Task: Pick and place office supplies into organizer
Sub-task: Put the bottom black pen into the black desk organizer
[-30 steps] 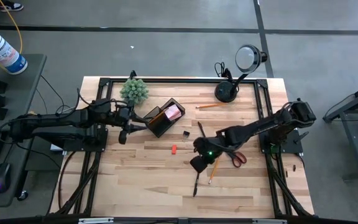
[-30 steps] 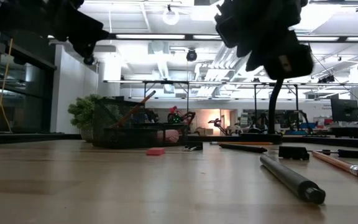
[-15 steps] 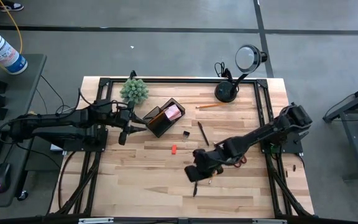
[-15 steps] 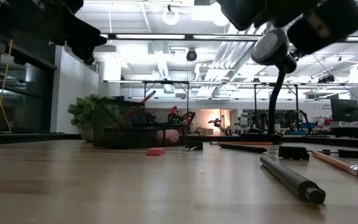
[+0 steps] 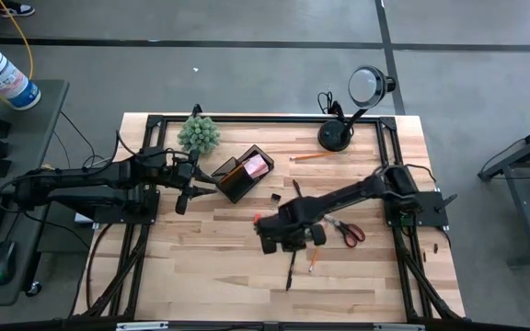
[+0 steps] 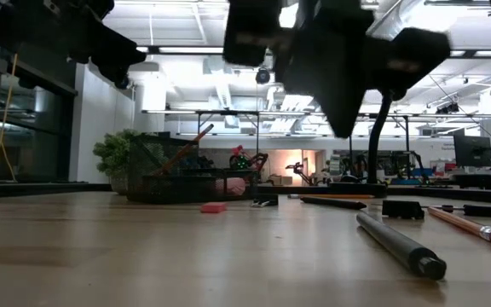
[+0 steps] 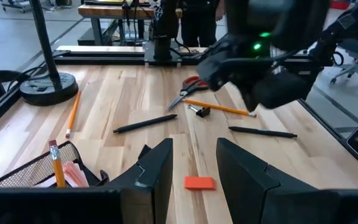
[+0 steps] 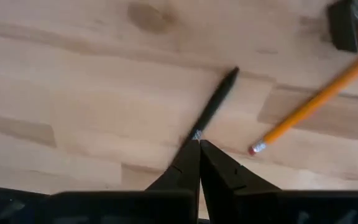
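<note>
Sorting office supplies into the organizer (image 5: 239, 175), upper left of centre in the high view; partly done.

Holds a pencil (image 7: 56, 163) and pink pad (image 5: 257, 165) already; leaves scissors (image 5: 345, 230), black pen (image 8: 211, 109), red block (image 7: 200, 183) loose at centre; right gripper (image 8: 197, 149) pinched together over that pen, gripping nothing; left gripper (image 7: 192, 163) parted beside the box.

Right gripper (image 8: 198, 148) closed mid-table, left gripper (image 7: 191, 168) parted
</note>
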{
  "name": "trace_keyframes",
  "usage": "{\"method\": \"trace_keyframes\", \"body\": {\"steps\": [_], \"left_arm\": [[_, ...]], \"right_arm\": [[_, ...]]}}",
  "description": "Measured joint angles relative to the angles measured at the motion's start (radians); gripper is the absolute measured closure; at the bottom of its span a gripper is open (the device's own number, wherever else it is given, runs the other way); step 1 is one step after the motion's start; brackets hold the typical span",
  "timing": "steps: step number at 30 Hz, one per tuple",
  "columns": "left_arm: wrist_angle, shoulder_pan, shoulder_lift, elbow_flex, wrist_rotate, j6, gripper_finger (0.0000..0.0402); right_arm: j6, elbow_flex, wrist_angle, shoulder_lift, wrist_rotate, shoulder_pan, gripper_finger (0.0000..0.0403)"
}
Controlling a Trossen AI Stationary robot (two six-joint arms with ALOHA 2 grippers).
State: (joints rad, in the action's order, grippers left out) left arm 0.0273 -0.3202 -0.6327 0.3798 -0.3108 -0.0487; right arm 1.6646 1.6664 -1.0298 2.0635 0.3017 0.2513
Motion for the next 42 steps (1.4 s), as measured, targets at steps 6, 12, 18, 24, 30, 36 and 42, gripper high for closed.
{"method": "trace_keyframes", "body": {"steps": [6,12,18,24,30,36,42], "left_arm": [[0.008,0.0,0.0,0.0,-0.055,0.0,0.0289],[0.014,0.0,0.0,0.0,-0.056,-0.02,0.0289],[0.029,0.0,0.0,0.0,-0.056,-0.034,0.0289],[0.029,0.0,0.0,0.0,-0.056,-0.034,0.0289],[0.029,0.0,0.0,0.0,-0.055,-0.037,0.0289],[0.028,0.0,0.0,0.0,-0.053,-0.05,0.0289],[0.028,0.0,0.0,0.0,-0.053,-0.05,0.0289]], "right_arm": [[-0.001,0.001,-0.001,0.016,-0.052,0.004,0.0392],[0.041,-0.067,0.015,0.016,-0.064,0.027,0.0391],[0.11,-0.097,0.074,0.016,0.001,0.058,0.0391],[0.194,-0.029,0.096,0.016,-0.013,0.135,0.0391],[0.266,-0.015,0.1,0.016,-0.005,0.185,0.0391],[0.314,0.021,0.105,0.038,-0.021,0.18,0.0391],[0.32,0.235,-0.06,0.17,-0.031,0.203,0.0391]]}}
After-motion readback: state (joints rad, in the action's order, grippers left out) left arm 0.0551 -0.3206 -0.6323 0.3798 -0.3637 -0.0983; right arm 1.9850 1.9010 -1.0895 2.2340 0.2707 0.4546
